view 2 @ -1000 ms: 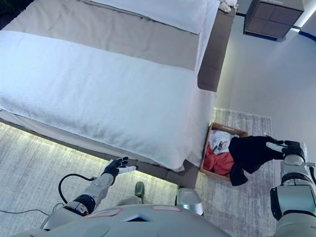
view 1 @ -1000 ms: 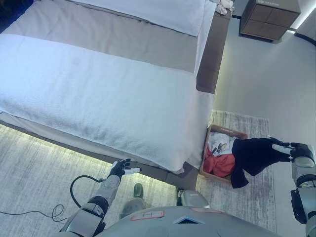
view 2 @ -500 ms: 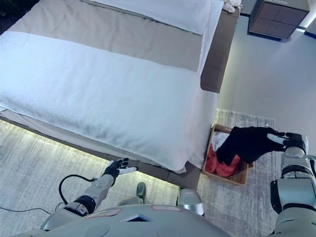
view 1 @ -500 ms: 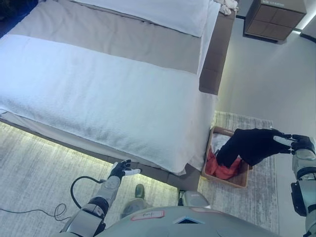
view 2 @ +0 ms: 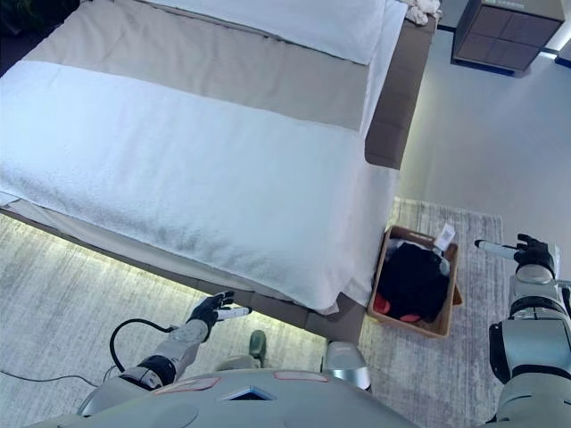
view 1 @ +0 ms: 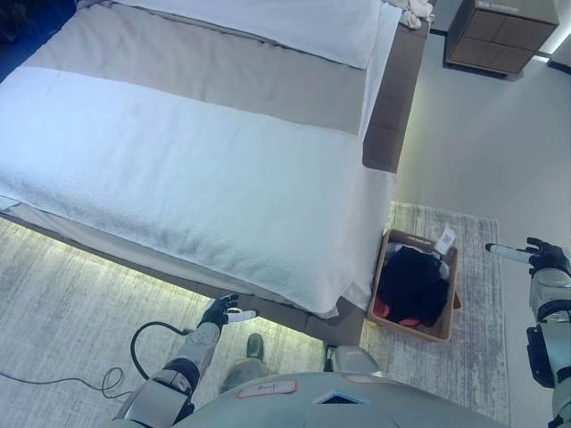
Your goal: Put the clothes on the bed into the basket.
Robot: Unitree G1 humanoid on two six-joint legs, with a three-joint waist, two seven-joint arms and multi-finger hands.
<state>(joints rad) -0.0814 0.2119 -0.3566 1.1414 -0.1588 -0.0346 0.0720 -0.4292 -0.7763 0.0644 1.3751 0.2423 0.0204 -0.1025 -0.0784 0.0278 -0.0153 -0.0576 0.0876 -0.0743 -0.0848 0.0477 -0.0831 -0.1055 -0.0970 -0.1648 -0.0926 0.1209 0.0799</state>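
Beside the bed (view 1: 223,160), the basket (view 1: 446,332) holds a limp, light black garment (view 1: 412,283), best pinched by a fold; the right hand (view 1: 535,257) hovers open and empty.

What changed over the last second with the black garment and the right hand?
The right hand let go of the black garment, which dropped from beside the basket into it and now lies on top of the red and white clothes. The hand is now empty beside the basket, its fingers straight. The left hand stayed open, low by the bed.
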